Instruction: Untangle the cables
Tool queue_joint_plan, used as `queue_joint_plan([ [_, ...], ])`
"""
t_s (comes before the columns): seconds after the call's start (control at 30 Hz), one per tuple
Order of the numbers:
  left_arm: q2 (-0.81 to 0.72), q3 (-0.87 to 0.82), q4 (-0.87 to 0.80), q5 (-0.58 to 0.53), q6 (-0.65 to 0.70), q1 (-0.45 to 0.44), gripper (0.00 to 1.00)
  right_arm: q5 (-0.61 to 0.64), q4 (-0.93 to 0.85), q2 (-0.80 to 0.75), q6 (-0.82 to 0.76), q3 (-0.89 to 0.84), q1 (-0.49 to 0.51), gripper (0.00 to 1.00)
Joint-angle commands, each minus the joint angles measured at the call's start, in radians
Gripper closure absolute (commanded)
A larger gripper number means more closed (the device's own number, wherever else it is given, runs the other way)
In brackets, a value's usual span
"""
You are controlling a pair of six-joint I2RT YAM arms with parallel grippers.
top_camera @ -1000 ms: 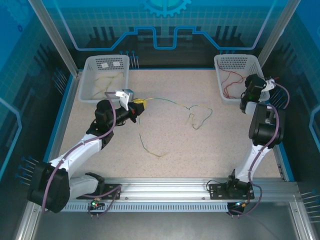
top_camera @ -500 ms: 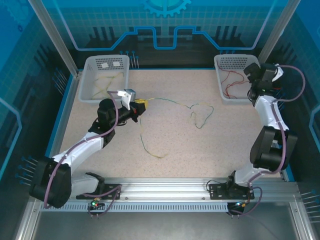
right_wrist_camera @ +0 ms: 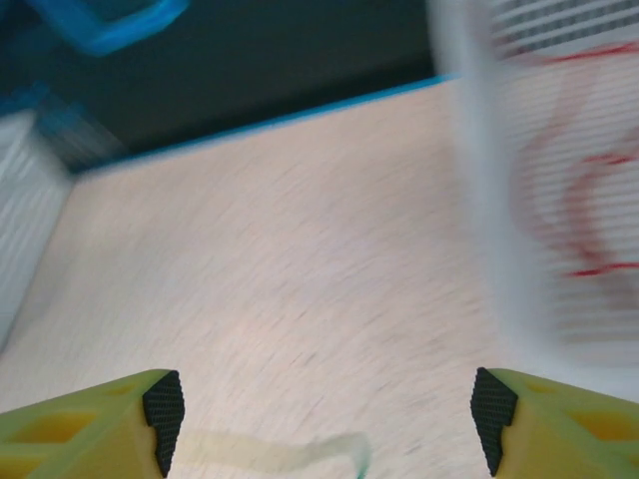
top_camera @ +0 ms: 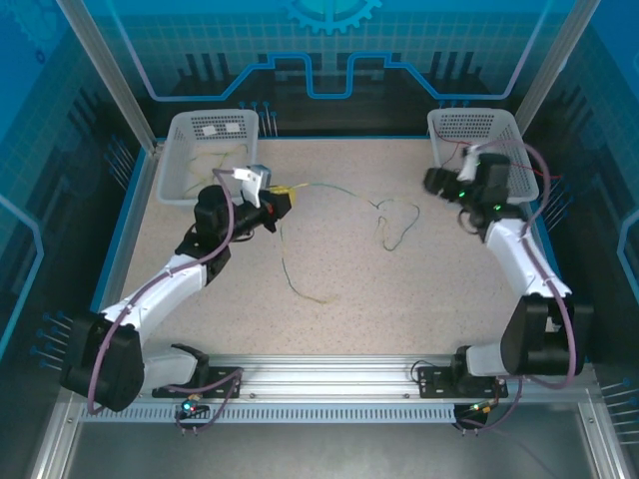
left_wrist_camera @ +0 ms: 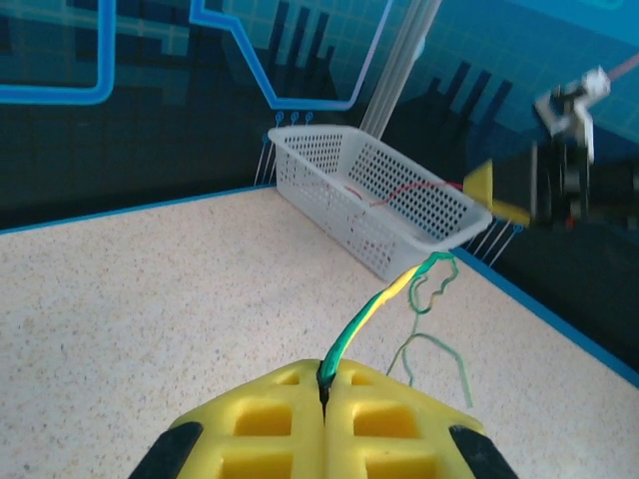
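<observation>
Cable [left_wrist_camera: 351, 337] clamped in left gripper [left_wrist_camera: 324, 391], right gripper [right_wrist_camera: 326, 409] wide open

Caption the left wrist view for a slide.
The left gripper, fingers shut on a green-yellow cable stretched over the speckled table, white basket with red cable beyond.

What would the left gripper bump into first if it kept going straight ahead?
Probably the white basket holding red cables. The left gripper, shut on the green-yellow cable, points across the table toward it, though depth is unclear.
</observation>
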Motion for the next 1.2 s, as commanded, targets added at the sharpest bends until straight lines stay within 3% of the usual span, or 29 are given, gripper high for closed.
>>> queue_joint_plan([
  [0.0, 0.022, 0.099, -0.054, -0.004, -0.026, -0.007, 1.0, -0.155, 0.236, -0.108, -0.179, -0.121, 0.121, 0.17],
  [0.1, 0.036, 0.12, -0.028, 0.025, -0.027, -0.007, 1.0, -0.231, 0.424, -0.155, -0.253, -0.226, 0.155, 0.12],
  [0.27, 0.043, 0.149, -0.025, 0.096, -0.029, -0.007, 1.0, -0.254, 0.401, -0.18, -0.398, -0.23, 0.178, 0.06],
  [0.4, 0.036, 0.165, -0.05, 0.154, -0.021, -0.007, 1.0, -0.058, 0.437, -0.279, -0.581, -0.288, 0.281, 0.05],
  [0.5, 0.028, 0.164, -0.063, 0.174, -0.02, -0.007, 1.0, 0.021, 0.502, -0.344, -0.659, -0.331, 0.31, 0.04],
  [0.77, 0.012, 0.159, -0.009, 0.221, -0.079, -0.009, 1.0, 0.104, 0.389, -0.198, -0.78, -0.257, 0.303, 0.08],
  [0.87, -0.001, 0.156, 0.007, 0.217, -0.083, -0.009, 1.0, 0.097, 0.391, -0.136, -0.756, -0.243, 0.27, 0.25],
  [1.07, -0.033, 0.125, 0.035, 0.163, -0.081, -0.006, 1.0, 0.026, 0.412, -0.096, -0.664, -0.221, 0.251, 0.94],
  [1.17, -0.046, 0.084, 0.085, 0.125, -0.097, -0.007, 1.0, -0.031, 0.441, -0.096, -0.566, -0.217, 0.243, 1.0],
])
